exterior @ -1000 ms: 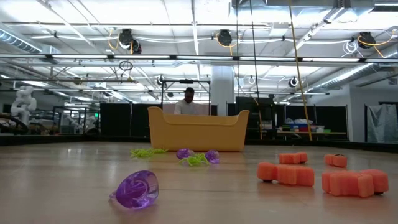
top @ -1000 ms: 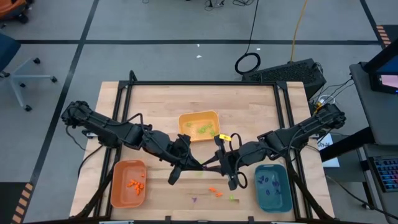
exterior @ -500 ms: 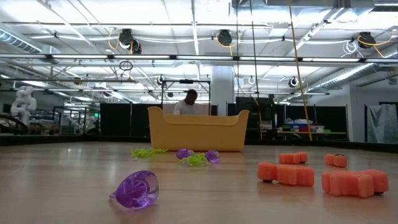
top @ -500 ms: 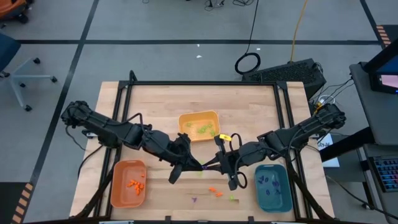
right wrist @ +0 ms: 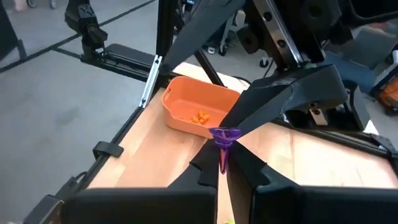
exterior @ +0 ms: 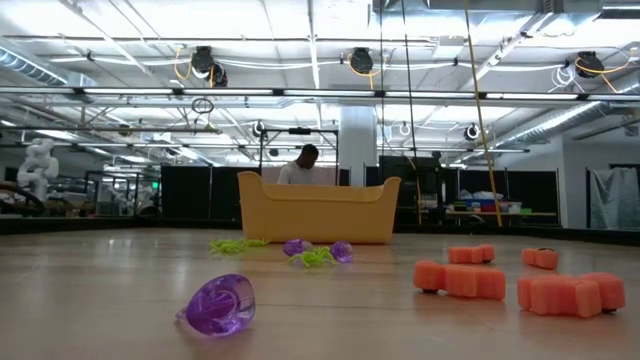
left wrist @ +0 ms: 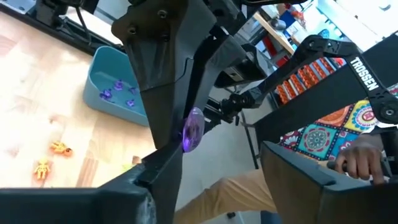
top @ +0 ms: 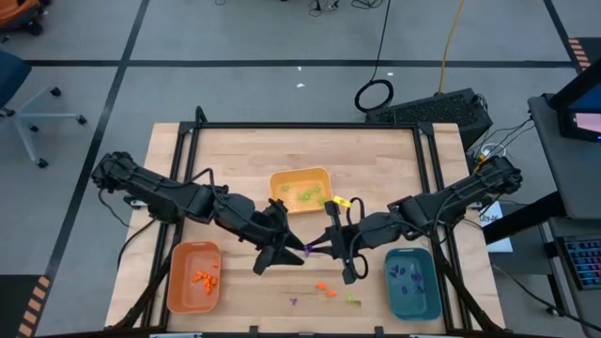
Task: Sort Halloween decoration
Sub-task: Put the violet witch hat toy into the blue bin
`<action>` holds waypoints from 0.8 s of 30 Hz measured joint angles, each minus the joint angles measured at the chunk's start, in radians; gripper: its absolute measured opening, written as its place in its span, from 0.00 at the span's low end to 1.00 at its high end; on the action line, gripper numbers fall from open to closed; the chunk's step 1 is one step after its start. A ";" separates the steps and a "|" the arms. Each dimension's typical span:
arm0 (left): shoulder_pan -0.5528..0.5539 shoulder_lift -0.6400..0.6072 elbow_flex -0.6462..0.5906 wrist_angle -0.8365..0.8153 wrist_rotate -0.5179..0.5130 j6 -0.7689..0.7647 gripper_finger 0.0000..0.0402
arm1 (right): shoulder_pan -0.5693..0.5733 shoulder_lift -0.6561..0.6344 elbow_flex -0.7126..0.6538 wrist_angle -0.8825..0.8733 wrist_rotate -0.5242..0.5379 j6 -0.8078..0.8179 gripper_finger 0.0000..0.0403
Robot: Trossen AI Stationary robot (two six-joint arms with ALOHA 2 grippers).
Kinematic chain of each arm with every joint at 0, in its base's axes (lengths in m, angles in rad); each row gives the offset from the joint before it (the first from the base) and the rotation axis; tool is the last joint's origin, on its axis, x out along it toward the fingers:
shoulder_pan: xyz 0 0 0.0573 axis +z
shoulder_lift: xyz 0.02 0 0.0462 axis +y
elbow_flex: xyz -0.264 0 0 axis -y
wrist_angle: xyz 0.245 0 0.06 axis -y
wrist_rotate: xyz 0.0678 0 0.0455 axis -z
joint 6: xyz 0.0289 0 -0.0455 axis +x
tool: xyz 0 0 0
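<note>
Your left gripper [top: 279, 252] is spreading its fingers since before; right gripper [right wrist: 222, 163] is pinching the purple piece [right wrist: 223, 136] mid-table

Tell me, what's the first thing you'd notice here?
The two dark arms meet above the middle of the table, passing a tiny purple piece: the right gripper is shut on it while the left gripper opens. Around them sit an orange tray, a yellow tray and a teal tray.

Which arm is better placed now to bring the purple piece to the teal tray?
Probably the right. The right gripper is shut on the purple piece, the left gripper has opened, and the teal tray lies on the right arm's side.
</note>
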 joint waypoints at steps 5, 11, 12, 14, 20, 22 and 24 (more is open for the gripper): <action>0.000 -0.005 0.000 -0.001 0.019 -0.024 0.57 | 0.006 -0.002 0.000 0.004 -0.001 0.050 0.00; 0.003 -0.007 -0.001 -0.004 0.078 -0.078 0.57 | 0.009 -0.006 0.001 0.022 -0.016 0.084 0.00; 0.003 -0.007 -0.001 -0.003 0.084 -0.080 0.57 | 0.009 -0.006 0.001 0.022 -0.015 0.084 0.00; 0.003 -0.007 -0.001 -0.002 0.088 -0.080 0.57 | 0.005 -0.006 0.001 0.019 -0.014 0.084 0.00; 0.004 -0.014 -0.002 -0.004 0.091 -0.080 0.57 | 0.003 -0.005 0.001 0.018 -0.011 0.134 0.00; 0.005 -0.020 -0.002 -0.005 0.091 -0.080 0.57 | 0.003 -0.006 0.001 0.016 -0.020 0.165 0.00; 0.008 -0.028 -0.002 -0.005 0.091 -0.079 0.57 | 0.008 -0.018 0.001 -0.003 -0.034 0.202 0.00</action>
